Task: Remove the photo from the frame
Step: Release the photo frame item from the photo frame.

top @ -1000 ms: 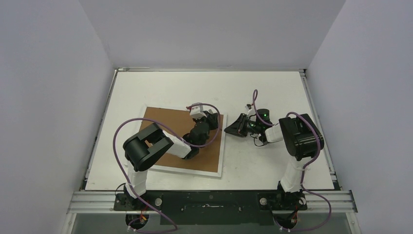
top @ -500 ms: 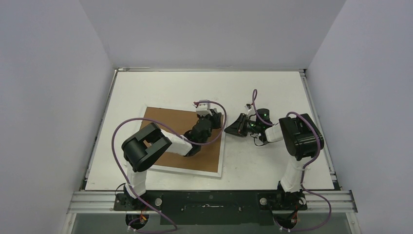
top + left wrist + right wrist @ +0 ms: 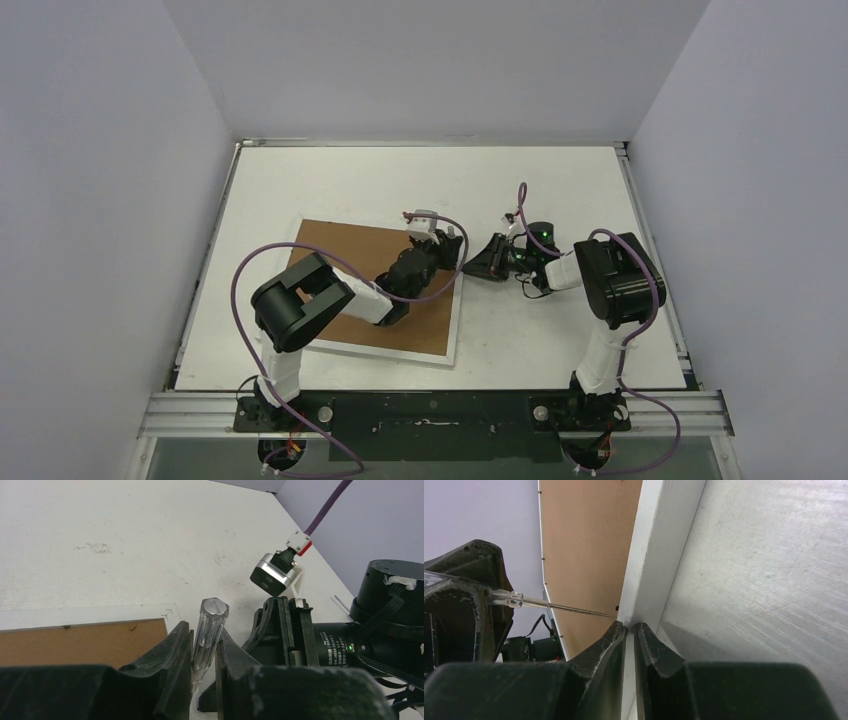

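The frame point(image 3: 335, 248) lies face down on the table, brown back point(image 3: 584, 540) up, with a narrow white border point(image 3: 659, 555). The photo is hidden. My left gripper point(image 3: 202, 632) is shut on a screwdriver with a clear handle point(image 3: 209, 625). It is over the frame's far right corner point(image 3: 447, 243). The thin shaft point(image 3: 569, 609) points at the inner edge of the white border. My right gripper point(image 3: 630, 626) is shut on the frame's right rim near that corner, and it shows in the top view point(image 3: 472, 265).
The white table point(image 3: 540, 330) is walled at the back and sides. The right arm's black wrist and its camera point(image 3: 272, 575) sit close in front of the left gripper. The frame takes up the left middle of the table.
My left gripper has moved slightly right near the frame's far right corner, carrying the screwdriver. The right gripper has stayed at the rim.
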Robot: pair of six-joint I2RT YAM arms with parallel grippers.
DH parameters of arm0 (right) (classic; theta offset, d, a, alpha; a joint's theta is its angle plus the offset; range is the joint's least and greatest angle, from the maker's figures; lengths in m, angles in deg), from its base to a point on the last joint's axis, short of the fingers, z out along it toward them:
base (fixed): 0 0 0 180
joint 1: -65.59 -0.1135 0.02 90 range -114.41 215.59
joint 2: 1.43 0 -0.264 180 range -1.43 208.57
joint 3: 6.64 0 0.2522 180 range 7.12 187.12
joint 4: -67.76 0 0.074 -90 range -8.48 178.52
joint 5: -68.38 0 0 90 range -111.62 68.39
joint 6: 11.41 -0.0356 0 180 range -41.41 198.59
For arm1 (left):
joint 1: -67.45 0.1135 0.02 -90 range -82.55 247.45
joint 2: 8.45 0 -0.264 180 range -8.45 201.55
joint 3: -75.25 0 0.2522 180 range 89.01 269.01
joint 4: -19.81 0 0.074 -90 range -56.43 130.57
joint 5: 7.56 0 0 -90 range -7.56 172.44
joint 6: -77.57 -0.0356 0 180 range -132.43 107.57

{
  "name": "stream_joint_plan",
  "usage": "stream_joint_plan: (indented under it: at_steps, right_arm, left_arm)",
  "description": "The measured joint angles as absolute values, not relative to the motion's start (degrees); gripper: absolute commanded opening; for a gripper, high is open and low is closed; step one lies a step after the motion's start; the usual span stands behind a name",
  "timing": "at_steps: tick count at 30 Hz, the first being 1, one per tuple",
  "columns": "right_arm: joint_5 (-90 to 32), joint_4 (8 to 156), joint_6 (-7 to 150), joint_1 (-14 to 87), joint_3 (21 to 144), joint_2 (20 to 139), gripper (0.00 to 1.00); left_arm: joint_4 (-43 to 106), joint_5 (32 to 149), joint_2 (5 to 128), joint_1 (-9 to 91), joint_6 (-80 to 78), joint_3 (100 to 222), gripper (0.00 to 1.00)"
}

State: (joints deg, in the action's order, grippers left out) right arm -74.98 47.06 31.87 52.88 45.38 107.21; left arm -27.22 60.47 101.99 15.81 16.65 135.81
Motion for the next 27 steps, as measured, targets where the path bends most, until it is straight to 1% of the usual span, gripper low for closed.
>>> stream_joint_plan:
  at_steps: [4, 6, 11, 13, 14, 15, 17, 20, 22, 27]
  right_arm:
    - [-76.0, 48.2, 32.5, 53.2, 45.4, 107.2, 0.12]
    - [-76.1, 48.8, 32.9, 53.2, 45.5, 106.9, 0.14]
    - [-75.1, 51.6, 34.6, 53.1, 45.4, 105.6, 0.28]
    - [-73.5, 53.6, 36.0, 52.8, 45.4, 104.3, 0.36]
    - [-72.6, 55.0, 37.1, 52.6, 45.3, 103.1, 0.41]
    - [-71.4, 56.7, 38.6, 52.2, 45.0, 101.3, 0.50]
    - [-69.6, 58.8, 41.0, 51.5, 44.6, 97.3, 0.60]
    - [-65.4, 61.7, 46.1, 48.8, 44.3, 88.7, 0.70]
    - [-62.6, 62.4, 50.0, 45.6, 44.3, 82.3, 0.72]
    - [-58.3, 63.1, 57.1, 38.4, 44.2, 73.8, 0.73]
  left_arm:
    - [-29.2, 62.2, 102.4, 15.8, 16.4, 135.3, 0.00]
    - [-29.8, 62.1, 102.4, 15.9, 16.7, 134.7, 0.00]
    - [-28.7, 64.3, 99.5, 18.0, 22.0, 131.3, 0.00]
    - [-28.0, 67.1, 96.8, 18.5, 25.0, 129.3, 0.00]
    - [-27.7, 68.6, 94.8, 18.7, 26.7, 128.1, 0.00]
    - [-27.5, 70.4, 92.2, 19.1, 28.5, 126.8, 0.00]
    - [-26.4, 73.1, 88.2, 20.2, 31.3, 125.4, 0.00]
    - [-21.3, 78.2, 81.9, 23.2, 34.7, 125.1, 0.00]
    - [-17.3, 79.8, 78.2, 24.6, 35.7, 125.1, 0.00]
    - [-3.7, 81.6, 69.9, 25.2, 36.1, 126.1, 0.00]
